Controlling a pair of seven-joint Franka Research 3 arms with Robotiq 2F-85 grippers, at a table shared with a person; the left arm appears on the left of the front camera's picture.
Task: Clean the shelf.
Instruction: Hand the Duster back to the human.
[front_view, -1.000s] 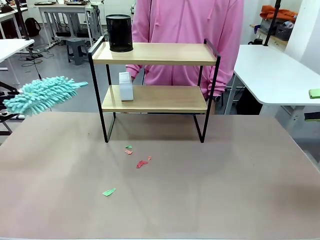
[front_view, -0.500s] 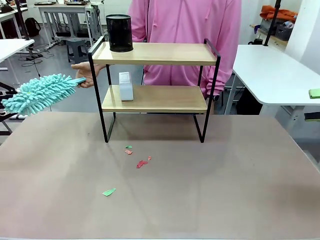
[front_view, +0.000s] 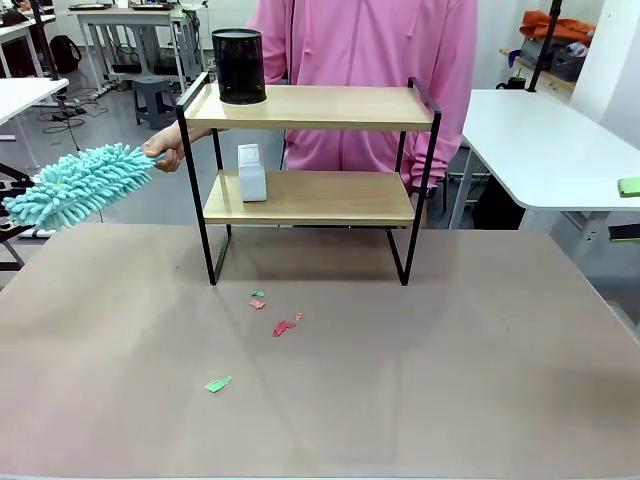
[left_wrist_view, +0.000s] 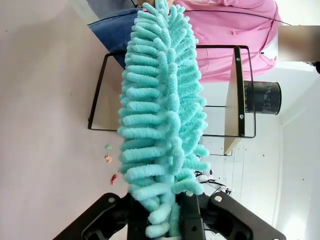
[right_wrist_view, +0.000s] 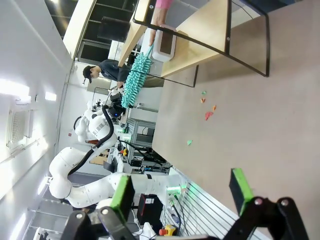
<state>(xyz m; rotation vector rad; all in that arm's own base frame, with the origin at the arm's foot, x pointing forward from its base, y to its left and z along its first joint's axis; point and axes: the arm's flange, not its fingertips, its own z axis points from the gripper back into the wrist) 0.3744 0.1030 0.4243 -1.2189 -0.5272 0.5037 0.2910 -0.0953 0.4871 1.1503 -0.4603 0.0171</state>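
— Standing at the tabletop's (front_view: 500, 400) far middle, the shelf (front_view: 310, 197) carried a black cup (front_view: 239, 66); a person's hand (front_view: 165, 150) met the duster (front_view: 80, 185) at left.
— Left wrist?
— Left gripper (left_wrist_view: 167, 210) jaws pinched the duster's fluffy end.
— Right wrist?
— Right gripper (right_wrist_view: 182, 192) jaws stood spread, holding nothing.

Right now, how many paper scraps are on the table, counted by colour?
Green scraps: 2, one near the shelf legs and one closer to the robot
Red or orange scraps: 3, one small, one larger, one tiny
Total: 5
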